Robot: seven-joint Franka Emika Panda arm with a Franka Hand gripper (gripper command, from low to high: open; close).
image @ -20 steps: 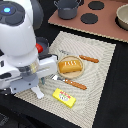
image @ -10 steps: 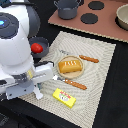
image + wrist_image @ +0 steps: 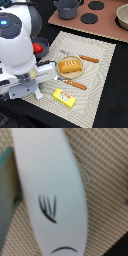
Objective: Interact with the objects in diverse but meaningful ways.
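The white fish-shaped piece (image 3: pixel 50 193) fills a broad band down the middle of the wrist view, running from the upper left to the bottom of the frame, with dark fin strokes and a curved mouth line drawn on it; beneath it the woven placemat (image 3: pixel 102 173) is seen, so the piece is judged to be lying on the mat directly under the camera. In the exterior view only one end of this piece can be made out, just below the gripper at the left of the frame. The bread loaf (image 3: pixel 70 66) is set on a round plate (image 3: pixel 78 74) at the centre of the mat, the yellow butter-like block (image 3: pixel 64 97) lies at the lower centre near the mat's edge, and the red tomato (image 3: pixel 37 48) is kept in a dark bowl (image 3: pixel 44 43) at the left, just beside the arm. Two wooden-handled cutlery pieces (image 3: pixel 74 83) are laid beside the plate (as at a table setting). The gripper's fingers are spread nearly fully open. A grasp of the fish seems to be just beginning.
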